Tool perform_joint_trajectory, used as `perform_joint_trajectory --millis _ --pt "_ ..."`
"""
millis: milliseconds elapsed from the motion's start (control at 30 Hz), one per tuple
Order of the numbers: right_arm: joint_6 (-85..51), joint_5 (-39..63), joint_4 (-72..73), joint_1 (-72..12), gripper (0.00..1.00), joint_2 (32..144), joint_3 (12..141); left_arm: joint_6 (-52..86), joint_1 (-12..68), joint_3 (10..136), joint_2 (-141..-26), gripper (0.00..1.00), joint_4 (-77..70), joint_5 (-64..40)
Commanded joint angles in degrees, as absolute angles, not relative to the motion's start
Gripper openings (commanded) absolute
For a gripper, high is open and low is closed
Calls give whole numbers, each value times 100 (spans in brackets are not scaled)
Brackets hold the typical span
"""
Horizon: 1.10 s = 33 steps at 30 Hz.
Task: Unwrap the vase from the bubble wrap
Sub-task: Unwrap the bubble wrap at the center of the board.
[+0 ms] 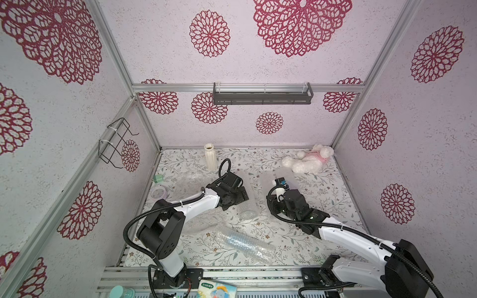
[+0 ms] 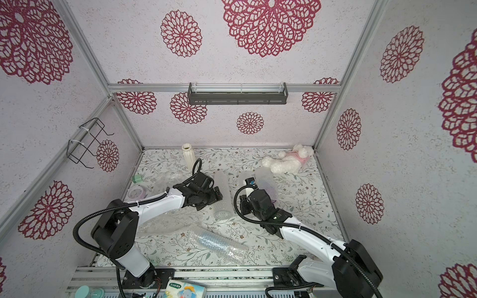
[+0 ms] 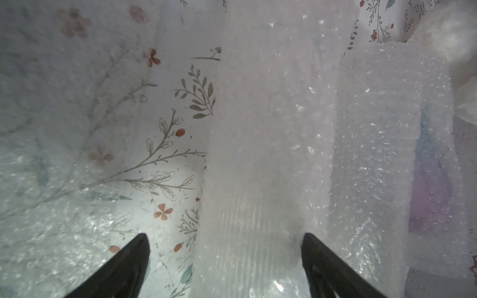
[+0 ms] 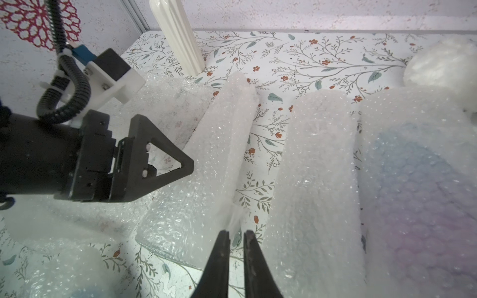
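Note:
A long roll of bubble wrap (image 3: 265, 144) lies on the floral table, and a ribbed shape shows faintly through it near my left gripper (image 3: 224, 240); the vase inside cannot be made out. That gripper is open and straddles the roll's near end without pinching it. In both top views the roll (image 2: 222, 191) lies between my two arms. My right gripper (image 4: 236, 233) sits at the roll's side with its jaws parted by a narrow gap. A loose flap of the wrap (image 4: 232, 216) ends just at its tips, and the table shows between the fingers.
Two more wrapped rolls lie beside it, a plain one (image 4: 317, 167) and a blue-purple one (image 4: 418, 185). A wrapped bluish bundle (image 1: 245, 243) lies at the front. A bare cream ribbed vase (image 1: 210, 157) stands at the back, well to the left of a plush toy (image 1: 307, 160). Loose wrap (image 1: 204, 222) lies under the left arm.

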<state>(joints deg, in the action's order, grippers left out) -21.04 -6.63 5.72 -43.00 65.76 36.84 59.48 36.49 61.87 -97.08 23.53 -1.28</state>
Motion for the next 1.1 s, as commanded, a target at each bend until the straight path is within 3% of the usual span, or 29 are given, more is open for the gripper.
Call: perform_joint_trajectory --millis 0,67,200,400,733,1067 --pt "-2196 -545 837 -4271 15 6322 3719 5817 3696 6033 -9598 94 2202 -227" --pt "-2219 -513 902 -4269 9 6331 3693 5768 3700 5948 -9580 94 2181 -237" --pt "-2226 -427 1098 -4271 9 6336 3615 5657 3692 5776 -9536 94 2088 -341" --pt "-2099 -171 1093 -4271 24 6612 3745 5493 3649 5783 -9624 94 2321 -378" --pt "-1910 368 1339 -4263 40 7075 3871 5406 3449 5316 -9229 94 2422 -509" --pt "-1916 678 1474 -4211 41 7503 4198 5143 3138 5155 -9040 94 2458 -695"
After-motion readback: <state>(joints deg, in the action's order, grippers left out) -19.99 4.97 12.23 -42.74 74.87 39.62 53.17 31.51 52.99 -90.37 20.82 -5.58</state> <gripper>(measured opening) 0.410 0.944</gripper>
